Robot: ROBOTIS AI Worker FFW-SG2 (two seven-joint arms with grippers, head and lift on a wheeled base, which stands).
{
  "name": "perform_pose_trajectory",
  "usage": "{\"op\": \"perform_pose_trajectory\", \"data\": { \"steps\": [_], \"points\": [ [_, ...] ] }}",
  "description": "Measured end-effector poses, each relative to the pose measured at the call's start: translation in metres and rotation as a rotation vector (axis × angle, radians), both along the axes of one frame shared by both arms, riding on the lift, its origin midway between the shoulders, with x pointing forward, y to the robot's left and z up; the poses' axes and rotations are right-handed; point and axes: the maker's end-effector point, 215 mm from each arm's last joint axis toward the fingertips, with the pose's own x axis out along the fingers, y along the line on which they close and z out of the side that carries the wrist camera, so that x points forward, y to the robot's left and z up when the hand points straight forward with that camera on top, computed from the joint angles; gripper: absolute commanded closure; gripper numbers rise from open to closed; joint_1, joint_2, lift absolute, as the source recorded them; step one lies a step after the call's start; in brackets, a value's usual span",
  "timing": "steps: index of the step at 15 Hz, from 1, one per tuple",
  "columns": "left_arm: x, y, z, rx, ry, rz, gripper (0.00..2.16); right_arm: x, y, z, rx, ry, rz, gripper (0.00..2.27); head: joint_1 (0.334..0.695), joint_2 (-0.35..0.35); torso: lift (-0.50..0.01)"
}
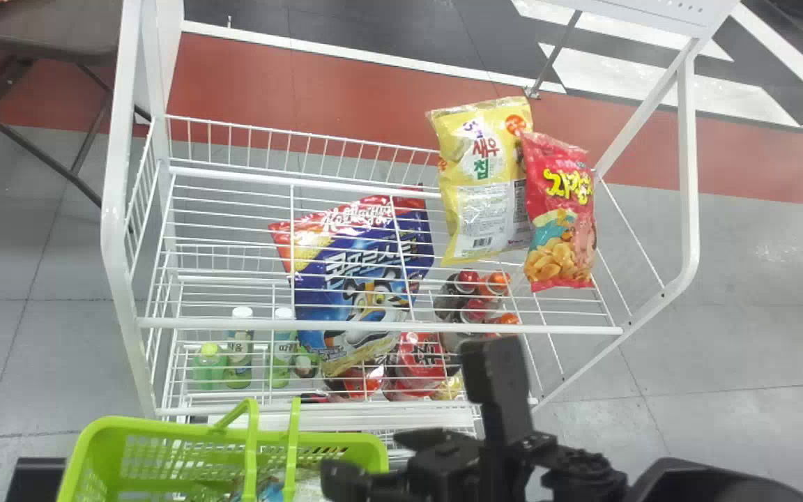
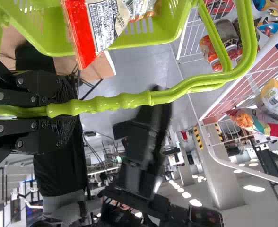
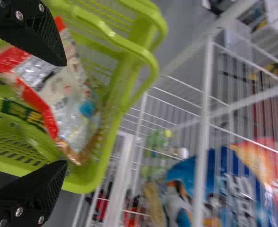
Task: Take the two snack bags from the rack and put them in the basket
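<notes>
Head view: just beyond the basket (image 1: pixel 150 427), the rack (image 1: pixel 113 209) is holding the blue bag (image 1: pixel 366 279), with the yellow bag (image 1: pixel 482 181) and pink bag (image 1: pixel 560 209) sitting farther from the basket, off to its right. In the right wrist view, the red-edged bag (image 3: pixel 68 90) is resting inside the basket, so you are probably having at least one delivery done; I cannot tell whether a second bag is lying beneath it, or whether you are needing another from the rack. Your right tool (image 3: pixel 63 113) is standing wide at the basket, gripping nothing. While the head view is giving you the rack's layout, the left wrist view is detailing your left tool (image 2: pixel 68 111) clamping the basket's handle (image 2: pixel 125 101), and the red-edged bag's end seems to be poking out of the basket.
</notes>
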Motion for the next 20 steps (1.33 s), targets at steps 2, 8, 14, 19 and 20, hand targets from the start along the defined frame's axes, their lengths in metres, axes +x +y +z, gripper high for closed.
{"op": "perform_pose_trajectory", "data": {
  "steps": [2, 8, 14, 19, 20],
  "points": [
    [-0.001, 0.001, 0.000, -0.004, 0.001, 0.006, 1.87, 0.028, -0.011, 0.027, 0.027, -0.152, -0.056, 0.11, 0.695, -0.350, -0.011],
    [-0.003, 0.004, 0.002, -0.025, -0.004, 0.022, 1.87, 0.055, -0.033, 0.073, -0.069, -0.480, -0.159, 0.11, 0.695, -0.350, -0.011],
    [-0.004, 0.010, 0.000, -0.042, 0.010, 0.036, 1.87, 0.038, -0.066, 0.108, -0.063, -0.720, -0.276, 0.11, 0.695, -0.350, -0.011],
    [-0.007, 0.013, -0.002, -0.056, 0.025, 0.046, 1.87, 0.029, -0.079, 0.123, -0.081, -0.760, -0.309, 0.11, 0.695, -0.350, -0.011],
    [-0.008, 0.014, -0.002, -0.056, 0.027, 0.048, 1.87, 0.029, -0.083, 0.126, -0.106, -0.768, -0.315, 0.11, 0.695, -0.350, -0.011]
  ]
}}
